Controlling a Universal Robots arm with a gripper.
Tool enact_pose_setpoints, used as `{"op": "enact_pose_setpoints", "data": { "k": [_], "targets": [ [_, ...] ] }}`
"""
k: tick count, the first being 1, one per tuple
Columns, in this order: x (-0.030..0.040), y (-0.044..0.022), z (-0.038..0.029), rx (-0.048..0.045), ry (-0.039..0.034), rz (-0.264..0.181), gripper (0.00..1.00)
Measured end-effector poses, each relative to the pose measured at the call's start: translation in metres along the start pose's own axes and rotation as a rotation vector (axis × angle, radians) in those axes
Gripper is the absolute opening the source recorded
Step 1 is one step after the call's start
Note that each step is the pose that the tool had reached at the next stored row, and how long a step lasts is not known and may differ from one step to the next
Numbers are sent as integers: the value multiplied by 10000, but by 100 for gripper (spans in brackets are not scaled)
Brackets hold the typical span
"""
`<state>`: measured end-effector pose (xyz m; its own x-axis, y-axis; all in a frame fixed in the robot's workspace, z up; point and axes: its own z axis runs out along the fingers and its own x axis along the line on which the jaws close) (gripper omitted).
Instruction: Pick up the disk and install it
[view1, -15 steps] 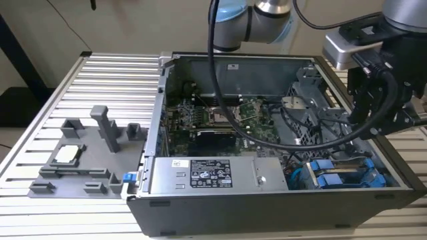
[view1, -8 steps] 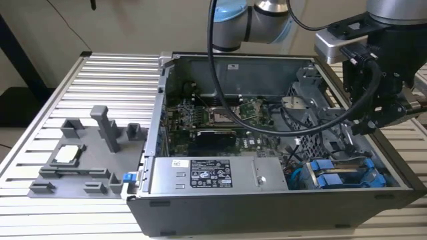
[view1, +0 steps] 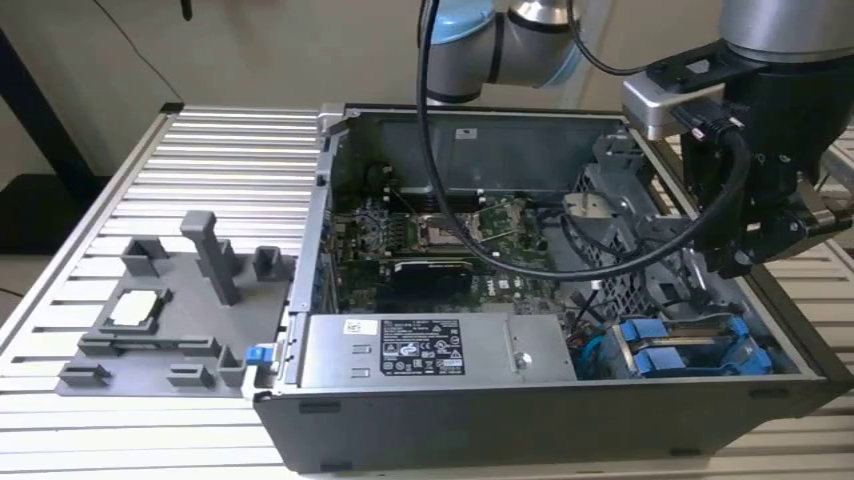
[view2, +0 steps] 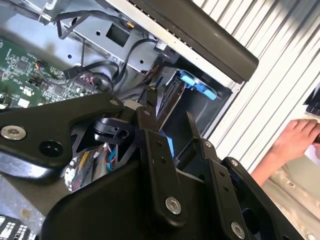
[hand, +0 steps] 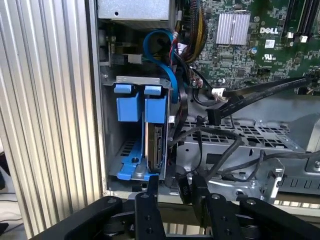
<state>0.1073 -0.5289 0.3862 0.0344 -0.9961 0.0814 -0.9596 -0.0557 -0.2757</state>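
The disk (hand: 156, 145) stands on edge in a slot of the drive bay (hand: 111, 150) at the corner of the open computer case (view1: 534, 410). Its blue carrier frame shows at both ends. My gripper (hand: 176, 187) hovers just off the disk's near end, open, with nothing between its black fingers (hand: 151, 186). One finger lines up with the disk's edge; I cannot tell if they touch. In the exterior view my gripper (view1: 754, 255) hangs over the case's right side, above the blue carriers (view1: 694, 352). The second wrist view shows my gripper (view2: 171, 120) spread over the bay.
A second blue-framed carrier (hand: 129, 107) sits in the neighbouring slot. Black cables (hand: 225, 105) and a blue cable (hand: 165, 55) cross beside the bay. A grey box with a sticker (view1: 427, 350), the motherboard (view1: 441, 235), a grey fixture (view1: 160, 310) and a person's hand (view2: 295, 140) are nearby.
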Motion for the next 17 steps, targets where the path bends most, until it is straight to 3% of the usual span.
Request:
{"op": "enact_pose_setpoints", "data": {
  "k": [2,12,15,17],
  "targets": [
    [-3,9,28,14,0,2,40],
    [-10,10,33,17,13,-2,38],
    [-11,10,33,17,13,-3,20],
    [-11,10,33,17,13,-3,19]
  ]
}}
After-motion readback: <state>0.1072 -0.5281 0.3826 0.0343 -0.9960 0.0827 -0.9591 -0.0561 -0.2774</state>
